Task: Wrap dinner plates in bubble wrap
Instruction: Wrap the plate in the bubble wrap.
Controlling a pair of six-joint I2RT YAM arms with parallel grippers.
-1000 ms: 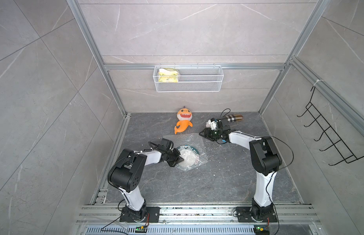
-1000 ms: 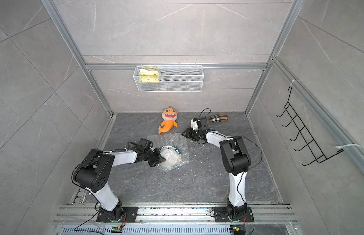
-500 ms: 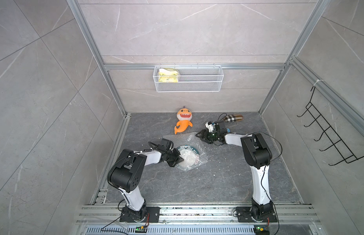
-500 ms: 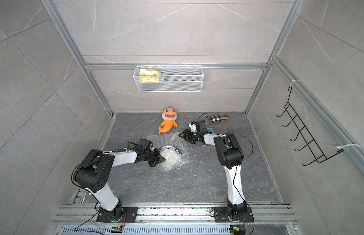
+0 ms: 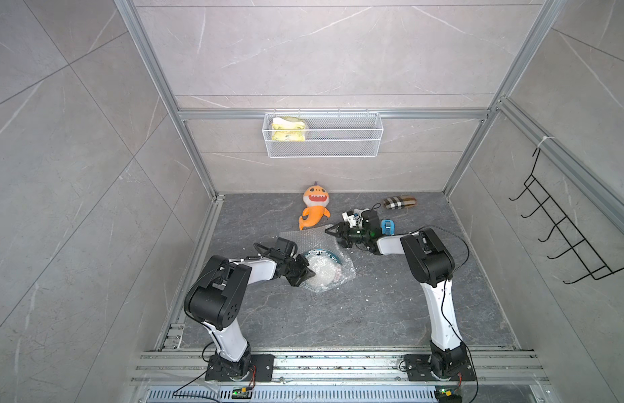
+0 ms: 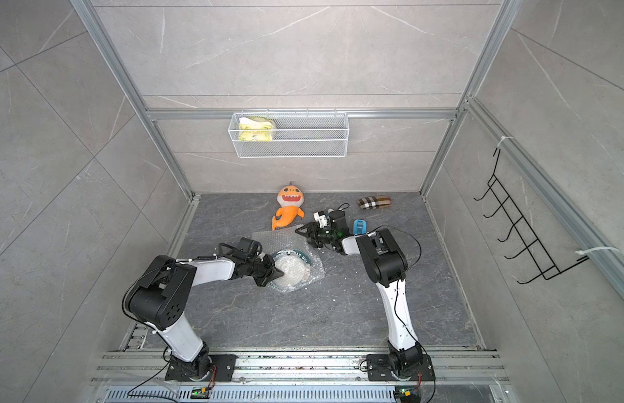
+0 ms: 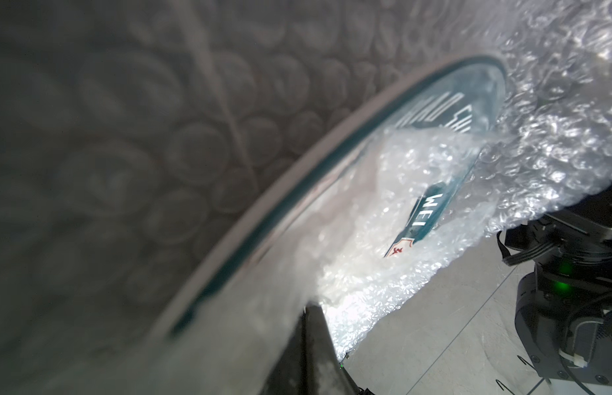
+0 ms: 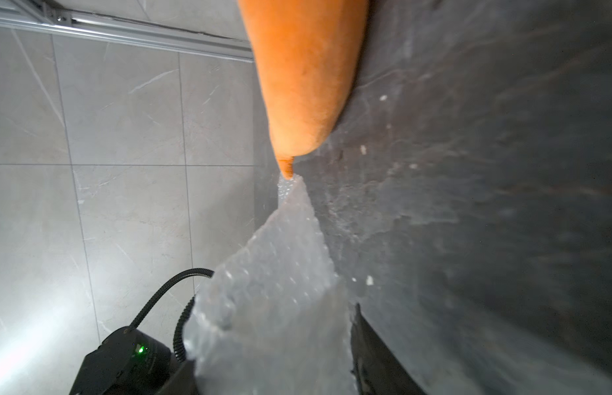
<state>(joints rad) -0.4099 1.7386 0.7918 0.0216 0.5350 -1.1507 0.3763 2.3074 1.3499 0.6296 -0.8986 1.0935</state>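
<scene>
As the sheet lies now, step: judged mid-wrap, with one flap over the plate and the next flap being taken up.
Clock: read on the top views, 12 at the back wall, 6 at the arm bases.
Plate: round dinner plate (image 5: 325, 252) (image 6: 294, 254) (image 7: 431, 212), white centre, dark green lettered rim. It lies flat just 9 o'clock of centre on the dark grey stone-look bench (image 5: 373, 314). Only its 12-to-2 rim arc shows bare.
Wrap: clear bubbled plastic sheet (image 5: 303, 238) (image 6: 274, 237) (image 8: 280, 273) under the plate and bunched over its 6 o'clock half. A flat stretch runs out toward 11 and 12.
Left pincer (image 5: 311, 275) (image 6: 280, 274): jaws together, tips pushed into the bunched wrap at the plate's 8 o'clock edge. Whether a layer is nipped, cannot tell.
Right pincer (image 5: 333, 232) (image 6: 303, 232): at the sheet's 1 o'clock corner, jaws look partly apart, and the sheet's edge runs in toward them in the wrist view. Bite or no bite, cannot tell.
Next move: my reading is that the right pincer closes firmly on that corner, lifts it and carries it toward 7 across the bare rim while the left pins the first fold. The film is thin and slick, so a shallow bite may slip.
Basket: white wire-mesh basket (image 5: 338, 153) on the back wall at 12. It holds one yellow-and-white soft lump (image 5: 288, 132) at its 9 o'clock end, kind unclear. Nothing else made out inside.
Stray: orange shark plush toy (image 5: 316, 206) (image 8: 304, 85) at 12 of the plate, its tail tip at the sheet's far corner.
</scene>
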